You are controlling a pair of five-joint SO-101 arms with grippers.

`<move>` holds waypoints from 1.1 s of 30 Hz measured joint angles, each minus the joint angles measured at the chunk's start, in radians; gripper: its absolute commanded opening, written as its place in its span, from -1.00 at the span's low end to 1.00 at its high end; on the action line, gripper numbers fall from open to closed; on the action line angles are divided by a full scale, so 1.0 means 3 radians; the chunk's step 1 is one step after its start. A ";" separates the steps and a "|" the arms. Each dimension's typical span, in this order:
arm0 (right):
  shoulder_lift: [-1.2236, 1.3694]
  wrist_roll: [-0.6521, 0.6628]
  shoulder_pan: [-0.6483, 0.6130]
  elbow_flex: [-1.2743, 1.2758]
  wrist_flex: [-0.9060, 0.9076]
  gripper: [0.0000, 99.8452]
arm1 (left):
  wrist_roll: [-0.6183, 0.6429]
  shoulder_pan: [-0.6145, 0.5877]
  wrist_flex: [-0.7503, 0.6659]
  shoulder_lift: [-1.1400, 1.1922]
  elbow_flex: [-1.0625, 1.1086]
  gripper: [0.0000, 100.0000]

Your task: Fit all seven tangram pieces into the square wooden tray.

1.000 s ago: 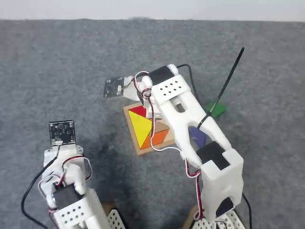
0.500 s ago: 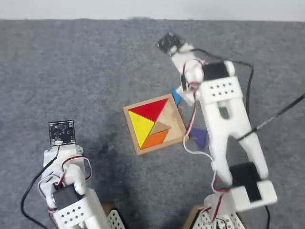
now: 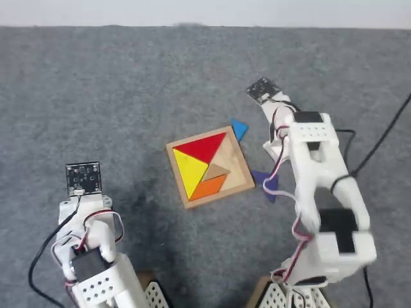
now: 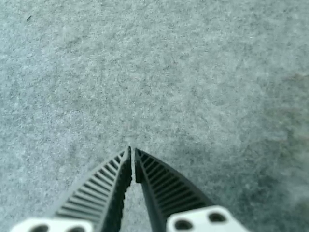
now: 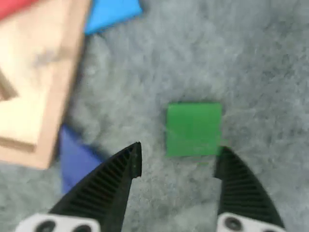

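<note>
We hold our right tool spread wide over the green square, loose on the desk near the wooden tray, ready, we judge, to straddle and lift it, while our left tool rests clenched, empty, well aside.

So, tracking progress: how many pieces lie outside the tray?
3: light blue piece at the tray's far corner, dark blue piece beside its right edge, green square by the right gripper. The arm may hide others.

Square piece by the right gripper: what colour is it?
Green. The square piece shows best in the right wrist view, just ahead of the right gripper.
</note>
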 measured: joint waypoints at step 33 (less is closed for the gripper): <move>0.1054 0.0128 0.0128 -0.0936 0.0225 -0.93 | 0.0000 0.0000 0.0000 0.0000 0.0000 -0.97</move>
